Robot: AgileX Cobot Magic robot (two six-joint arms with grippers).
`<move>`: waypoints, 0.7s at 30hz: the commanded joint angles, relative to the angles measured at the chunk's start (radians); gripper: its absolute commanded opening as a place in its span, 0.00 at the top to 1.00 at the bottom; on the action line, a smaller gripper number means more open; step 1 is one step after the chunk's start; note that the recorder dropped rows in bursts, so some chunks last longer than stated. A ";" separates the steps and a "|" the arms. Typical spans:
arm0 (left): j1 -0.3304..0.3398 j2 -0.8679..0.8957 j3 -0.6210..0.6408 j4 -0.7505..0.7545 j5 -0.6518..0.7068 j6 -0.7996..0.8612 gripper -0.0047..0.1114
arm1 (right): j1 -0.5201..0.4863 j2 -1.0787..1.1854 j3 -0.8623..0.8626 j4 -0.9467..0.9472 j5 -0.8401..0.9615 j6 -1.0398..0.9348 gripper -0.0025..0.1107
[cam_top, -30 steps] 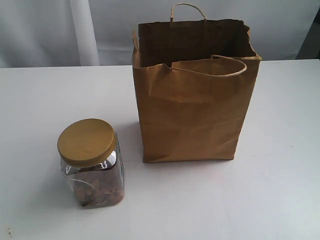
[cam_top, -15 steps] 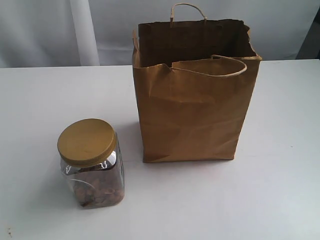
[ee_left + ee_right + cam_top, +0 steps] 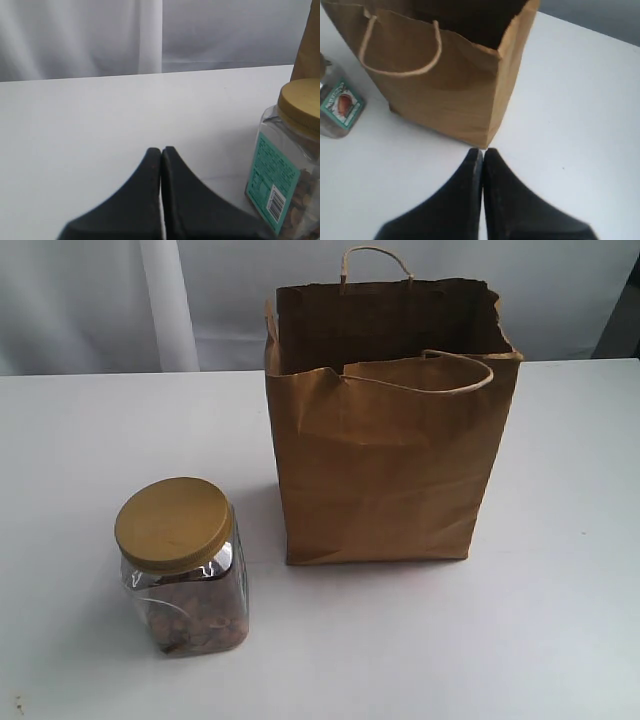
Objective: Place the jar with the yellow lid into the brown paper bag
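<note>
Left of the brown paper bag point(image 3: 385, 470), upright on the table point(image 3: 560, 620), stands the yellow-lidded jar point(image 3: 182, 565), nearer my left jaws; both pairs are closed, empty.

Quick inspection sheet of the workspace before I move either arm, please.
Surface: white table, a few tiny specks near one corner.
Job's things: yellow-lidded jar upright, lid on, apart from the brown paper bag; bag upright, mouth open.
Clutter: nothing seen.
Grippers: left gripper and right gripper, fingers shut together, holding nothing.
Cables: nothing seen.
Surroundings: pale curtain behind the table.
</note>
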State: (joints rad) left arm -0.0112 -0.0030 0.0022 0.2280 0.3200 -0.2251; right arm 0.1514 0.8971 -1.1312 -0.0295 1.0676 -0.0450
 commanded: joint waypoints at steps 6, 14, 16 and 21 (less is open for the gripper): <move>-0.005 0.003 -0.002 -0.004 -0.009 -0.004 0.95 | 0.333 0.266 -0.313 -0.004 0.104 0.146 0.98; -0.005 0.003 -0.002 -0.004 -0.009 -0.004 0.95 | 0.639 0.609 -0.517 -0.181 0.139 0.386 0.98; -0.005 0.003 -0.002 -0.004 -0.009 -0.004 0.95 | 0.678 0.704 -0.600 -0.197 0.154 0.424 0.98; -0.005 0.003 -0.002 -0.004 -0.009 -0.004 0.95 | 0.687 0.901 -0.802 -0.129 0.154 0.446 0.98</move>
State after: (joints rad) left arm -0.0112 -0.0030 0.0022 0.2280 0.3200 -0.2251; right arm 0.8373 1.7203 -1.8452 -0.1842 1.2128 0.3847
